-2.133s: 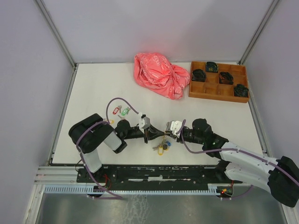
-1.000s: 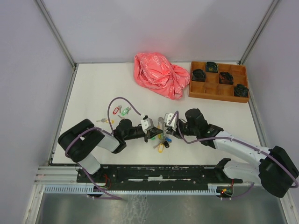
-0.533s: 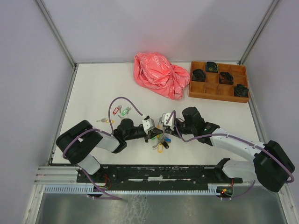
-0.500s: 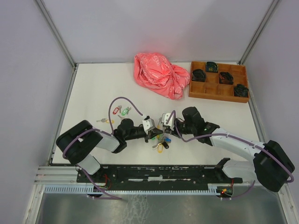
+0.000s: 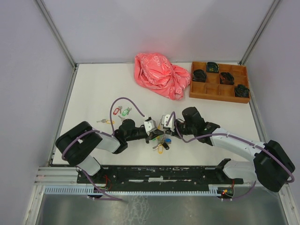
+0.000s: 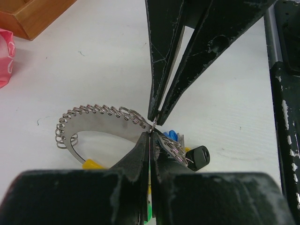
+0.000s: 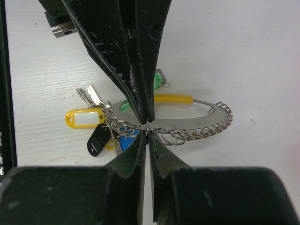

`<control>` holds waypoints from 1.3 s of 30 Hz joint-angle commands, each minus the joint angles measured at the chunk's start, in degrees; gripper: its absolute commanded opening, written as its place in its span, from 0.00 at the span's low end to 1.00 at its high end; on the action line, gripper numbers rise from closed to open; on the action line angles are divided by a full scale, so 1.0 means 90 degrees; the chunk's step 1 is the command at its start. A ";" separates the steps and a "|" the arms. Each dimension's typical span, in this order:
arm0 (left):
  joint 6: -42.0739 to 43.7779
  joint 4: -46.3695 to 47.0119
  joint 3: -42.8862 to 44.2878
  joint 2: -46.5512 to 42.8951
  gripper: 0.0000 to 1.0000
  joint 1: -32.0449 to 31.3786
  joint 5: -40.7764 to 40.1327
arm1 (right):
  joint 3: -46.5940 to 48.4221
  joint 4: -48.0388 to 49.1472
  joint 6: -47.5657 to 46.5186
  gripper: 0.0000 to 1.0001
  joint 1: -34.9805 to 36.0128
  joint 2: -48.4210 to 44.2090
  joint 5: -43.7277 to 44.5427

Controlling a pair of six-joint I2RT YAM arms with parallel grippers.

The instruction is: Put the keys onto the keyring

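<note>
The left hand point(image 6: 150, 134) is clamped tight on the thin wire of the keyring point(image 7: 187, 124); the right hand point(image 7: 147, 135), narrowed to a sliver, appears to nip the same wire from the opposite side, so the tips of the two hands all but touch; with both grips crowded onto one spot, any pull by either arm could, I judge, knock fingertip against fingertip or twist the wire out of one pinch; the metal looks slim and slick, so a slip would likely let the ring spring away across the table point(image 5: 93, 89) and shake the tagged keys point(image 7: 84, 118) hanging at its lower side; the loose keys point(image 5: 123, 111) lie well apart to the left, not yet threaded.
</note>
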 commanded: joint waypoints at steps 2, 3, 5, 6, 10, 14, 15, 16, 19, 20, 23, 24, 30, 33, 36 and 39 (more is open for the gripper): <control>0.0312 0.0165 0.0191 -0.0274 0.03 -0.0027 -0.0091 | 0.0322 -0.0114 -0.0182 0.12 -0.0022 0.0072 -0.0042; 0.0320 0.0149 0.0190 -0.0287 0.03 -0.0032 -0.0099 | 0.0325 -0.0119 -0.0194 0.12 -0.0022 0.0092 -0.0047; 0.0318 0.0137 0.0191 -0.0300 0.03 -0.0041 -0.0109 | 0.0344 -0.0133 -0.0210 0.11 -0.0029 0.0137 -0.0054; 0.0327 0.0135 0.0190 -0.0304 0.03 -0.0039 -0.0110 | 0.0352 -0.0141 -0.0209 0.11 -0.0028 0.0154 -0.0054; 0.0332 0.0125 0.0198 -0.0299 0.03 -0.0051 -0.0092 | 0.0363 -0.0123 -0.0220 0.10 -0.0018 0.0199 -0.0074; 0.0325 0.0120 0.0196 -0.0331 0.03 -0.0068 -0.0100 | 0.0379 -0.0109 -0.0200 0.08 -0.0022 0.0235 -0.0113; 0.0325 0.0122 0.0205 -0.0325 0.03 -0.0067 -0.0096 | 0.0385 -0.0109 -0.0201 0.08 -0.0028 0.0254 -0.0121; 0.0324 0.0125 0.0210 -0.0340 0.03 -0.0071 -0.0100 | 0.0388 -0.0110 -0.0201 0.08 -0.0024 0.0257 -0.0126; 0.0297 0.0125 0.0219 -0.0351 0.03 -0.0082 -0.0110 | 0.0392 -0.0156 -0.0224 0.04 -0.0025 0.0285 -0.0130; 0.0286 0.0129 0.0218 -0.0357 0.03 -0.0091 -0.0113 | 0.0406 -0.0182 -0.0241 0.02 -0.0019 0.0295 -0.0126; 0.0257 0.0131 0.0232 -0.0402 0.03 -0.0111 -0.0110 | 0.0399 -0.0234 -0.0300 0.01 -0.0023 0.0301 -0.0081; 0.0234 0.0133 0.0230 -0.0423 0.03 -0.0111 -0.0118 | 0.0386 -0.0232 -0.0312 0.01 -0.0021 0.0292 -0.0062; -0.0060 -0.0085 0.0084 -0.0783 0.17 -0.0114 -0.0358 | 0.0234 -0.0172 -0.0433 0.01 -0.0021 -0.0023 0.0045; -0.0246 -0.0475 -0.0051 -0.1170 0.26 -0.0119 -0.0630 | 0.0072 -0.0142 -0.0547 0.01 -0.0022 -0.0277 0.0032; -0.0314 -0.1078 -0.0102 -0.1655 0.31 -0.0111 -0.0833 | -0.0098 0.0008 -0.0609 0.01 -0.0030 -0.0530 -0.0013; -0.0601 -0.1622 -0.0103 -0.2009 0.34 -0.0119 -0.1215 | -0.0165 -0.0013 -0.0853 0.01 -0.0023 -0.0690 -0.0047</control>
